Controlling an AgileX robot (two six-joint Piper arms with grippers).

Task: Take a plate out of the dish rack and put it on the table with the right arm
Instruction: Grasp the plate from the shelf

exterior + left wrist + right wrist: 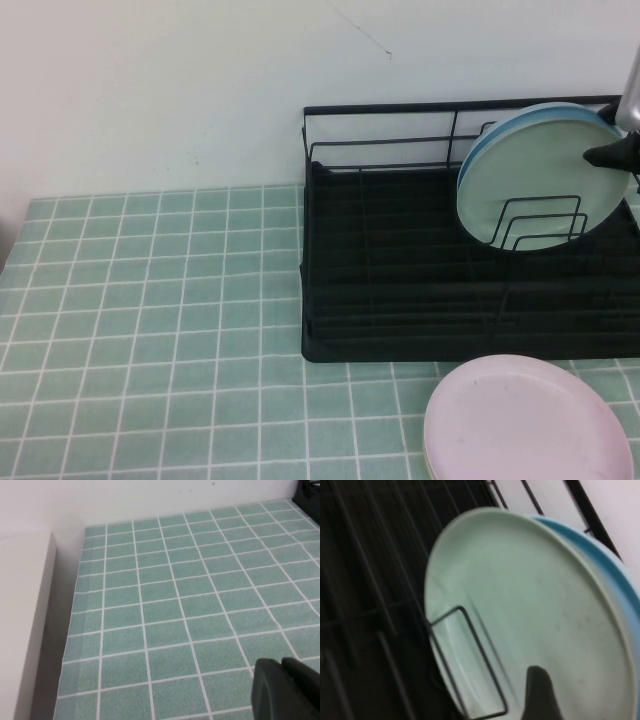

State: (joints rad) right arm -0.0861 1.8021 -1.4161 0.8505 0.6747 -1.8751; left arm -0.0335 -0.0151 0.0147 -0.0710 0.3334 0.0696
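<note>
Your right gripper [612,153] reaches the plate [530,170], standing upright in the dish rack [400,300] at the bench's far right; its finger spread cannot be told. Left gripper [287,690] hovers over the table [150,300], spread likewise untold. Extraction and placement remain.

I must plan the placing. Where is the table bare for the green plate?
Bare table lies left of the dish rack. In front of it, the pink plate crowds the space. The right end effector is at the mint plate; the left end effector hovers over bare tiles.
</note>
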